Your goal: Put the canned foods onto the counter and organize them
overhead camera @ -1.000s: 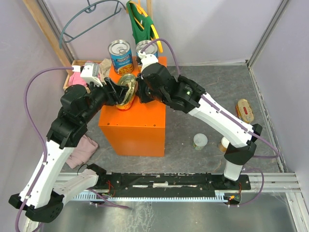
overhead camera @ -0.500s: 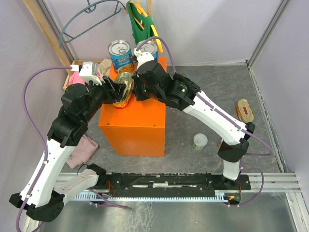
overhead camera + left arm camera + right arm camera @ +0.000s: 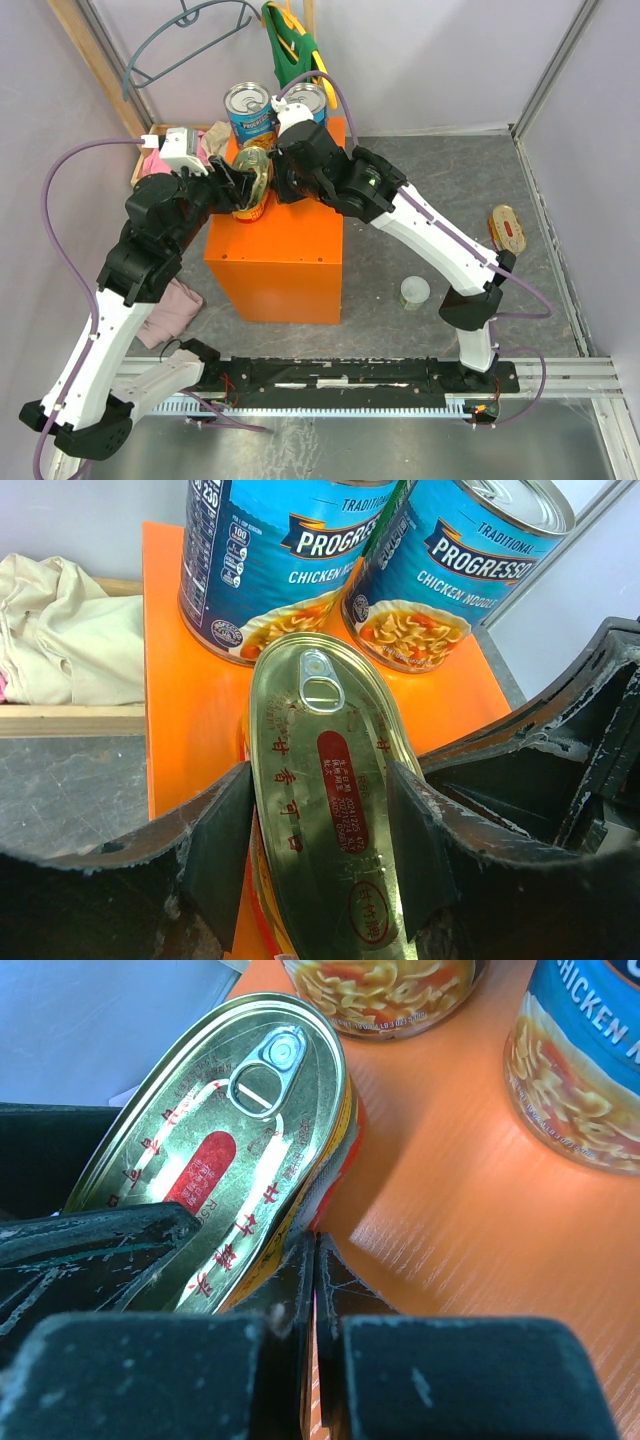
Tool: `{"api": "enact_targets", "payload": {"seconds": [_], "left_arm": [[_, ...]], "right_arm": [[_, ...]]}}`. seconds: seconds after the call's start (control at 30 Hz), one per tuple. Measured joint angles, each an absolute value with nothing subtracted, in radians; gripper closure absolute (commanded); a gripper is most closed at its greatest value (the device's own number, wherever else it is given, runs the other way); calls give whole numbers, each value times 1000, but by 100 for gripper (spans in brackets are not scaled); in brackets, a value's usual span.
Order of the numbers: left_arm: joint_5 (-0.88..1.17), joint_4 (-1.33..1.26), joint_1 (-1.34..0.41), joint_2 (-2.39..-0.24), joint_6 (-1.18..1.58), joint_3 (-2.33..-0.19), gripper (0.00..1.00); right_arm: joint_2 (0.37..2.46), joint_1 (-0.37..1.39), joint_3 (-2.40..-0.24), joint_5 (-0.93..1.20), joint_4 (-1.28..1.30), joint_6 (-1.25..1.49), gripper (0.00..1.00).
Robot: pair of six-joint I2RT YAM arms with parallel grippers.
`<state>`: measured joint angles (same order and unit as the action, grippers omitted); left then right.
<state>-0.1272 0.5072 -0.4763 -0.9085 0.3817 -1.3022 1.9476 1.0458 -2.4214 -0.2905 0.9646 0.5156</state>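
On top of the orange bench, the left pincer was clamped on a flat oval tin, with one finger on each long side. The tin was tipped up, and its gold lid and pull ring faced the left wrist camera. I could not tell if its low edge touched the bench or hung just above it. The first soup can and the second soup can stood upright on the bench just behind it, side by side. The right pincer had its fingers pressed together and held nothing. Its tip sat right beside the tin's side.

Down off the bench, well apart to the right, lay another oval tin and a small white-topped can.

Some things could go wrong from here. If the left pincer let go while the tin was tipped, the tin might flop over or slide off the bench. If the right pincer pushed too hard, it might twist the tin out of the grip. A big swing forward might bump the soup cans and knock one down.
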Motion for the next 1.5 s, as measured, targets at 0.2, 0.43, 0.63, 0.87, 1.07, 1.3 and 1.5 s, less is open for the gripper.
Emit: {"api": "enact_targets", "payload": {"seconds": [0.2,0.43,0.63,0.87,1.07,1.3,1.5], "left_arm": [[-131,507,-476,-908,382,-1302,39],[-140,507,-475,-913,382,-1302,39],[-147,500,-473,-931,379,-1308,39],[-148,501,-467,-955,373,-1325,39],[-147,500,-466,-962,373,-1328,39],[-148,500,-464,-960,373,-1328,39],[-151,502,-461,-953,373,-1328,39]], "right_arm": [[1954,1044,-2432,-290,966,515,99],[1965,1040,-2446,-290,966,515,99],[1967,1038,-2448,-292,965,515,99],[1967,1037,-2449,-292,965,515,99],[1971,1032,-2453,-291,964,515,99],[1983,1024,-2469,-284,965,516,99],[1995,1023,-2480,-283,959,516,99]]}}
